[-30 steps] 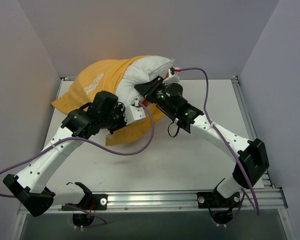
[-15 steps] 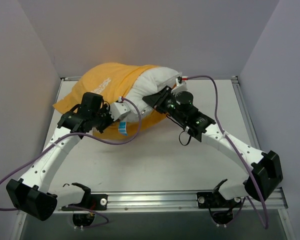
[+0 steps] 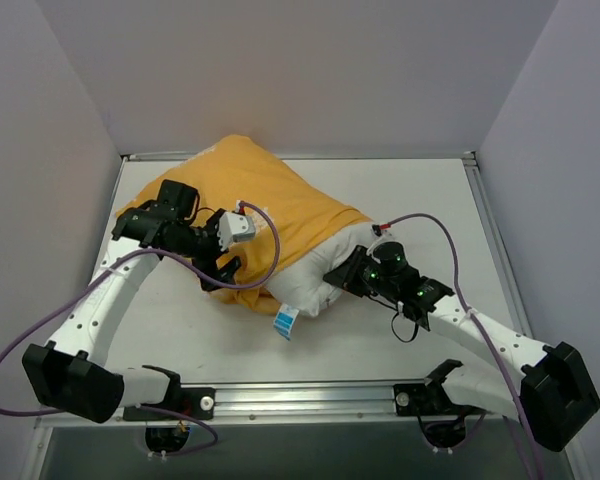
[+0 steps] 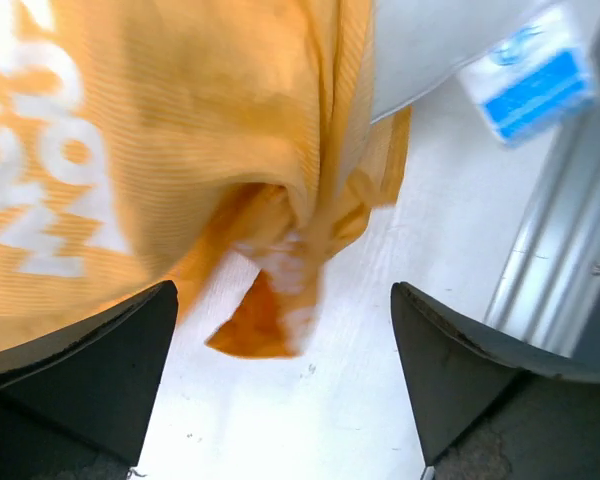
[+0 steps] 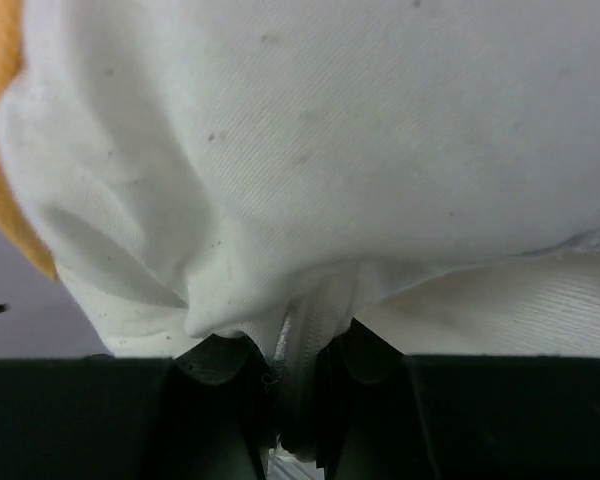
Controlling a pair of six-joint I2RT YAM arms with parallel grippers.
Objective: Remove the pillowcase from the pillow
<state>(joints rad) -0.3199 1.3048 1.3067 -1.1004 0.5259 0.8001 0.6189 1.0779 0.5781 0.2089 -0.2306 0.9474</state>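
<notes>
At the pillow's near right end: right gripper (image 3: 342, 277) (image 5: 283, 355), clenched on a pinched fold of the white cover. Its fingertips are sunk into the fold, so the wrist view shows little beyond cloth.

Left of the pillow: left gripper (image 3: 220, 272) (image 4: 280, 390), released, fingers spread wide with nothing between them. From above, its wrist body hides most of the fingers.

Just beyond that open gap, toward the pillow: a crumpled, blurred corner of the pillowcase (image 3: 270, 200) (image 4: 160, 130), still in the air above the table (image 3: 430, 200). Neither finger appears to touch it.

Pillow (image 3: 315, 275) (image 5: 330, 150): white and plump, lying on the table between the two grippers. Only its near right end is exposed; the rest is hidden inside the pillowcase, and its full outline cannot be made out.

Pillowcase: orange-yellow, covering the pillow's far and left portion and spreading beyond it to the far left. White lettering shows in the left wrist view, cut off by the frame edge and unreadable.

Tag (image 3: 285, 322) (image 4: 535, 85): blue and white, projecting from the pillow's near edge onto the table. Its print is too blurred to read.

Rail (image 3: 310, 400) (image 4: 560, 260): aluminium, nearer than the pillow, along the table's edge.
</notes>
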